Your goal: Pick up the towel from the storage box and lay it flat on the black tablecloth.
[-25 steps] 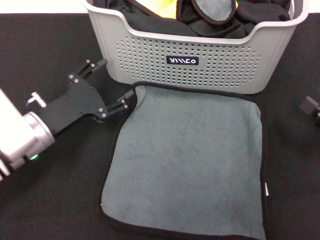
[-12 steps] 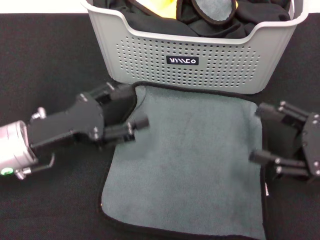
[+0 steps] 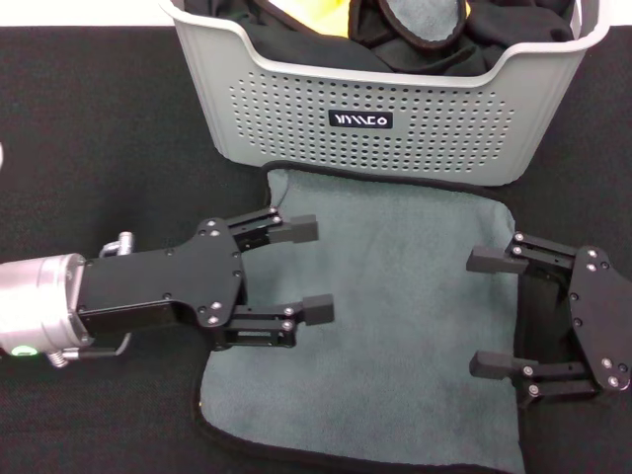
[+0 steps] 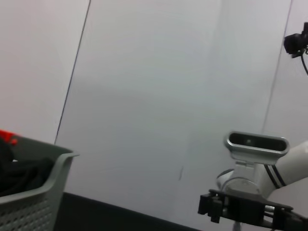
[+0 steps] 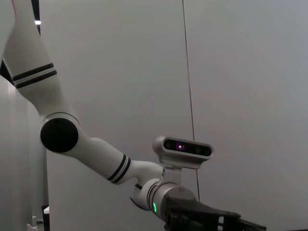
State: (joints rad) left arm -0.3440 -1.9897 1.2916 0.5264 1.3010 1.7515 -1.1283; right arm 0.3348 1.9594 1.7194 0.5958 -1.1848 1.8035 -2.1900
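The towel (image 3: 385,326) lies spread flat, grey side up, on the black tablecloth (image 3: 99,148) just in front of the storage box (image 3: 296,109). My left gripper (image 3: 306,269) is open and empty over the towel's left part, fingers pointing right. My right gripper (image 3: 485,312) is open and empty over the towel's right edge, fingers pointing left. Neither gripper holds the cloth. The left wrist view shows a corner of the storage box (image 4: 33,202) and the right arm's gripper (image 4: 240,211) farther off.
The storage box holds black cloths (image 3: 306,39), a patch of yellow-orange fabric (image 3: 321,15) and a grey piece with black binding (image 3: 425,20). The tablecloth runs on to the left and right of the towel. The right wrist view shows my left arm (image 5: 96,154) before a pale wall.
My left gripper has swung from the towel's upper left corner to over its left part, pointing right. My right gripper has come in over the towel's right edge. The towel lies unchanged.
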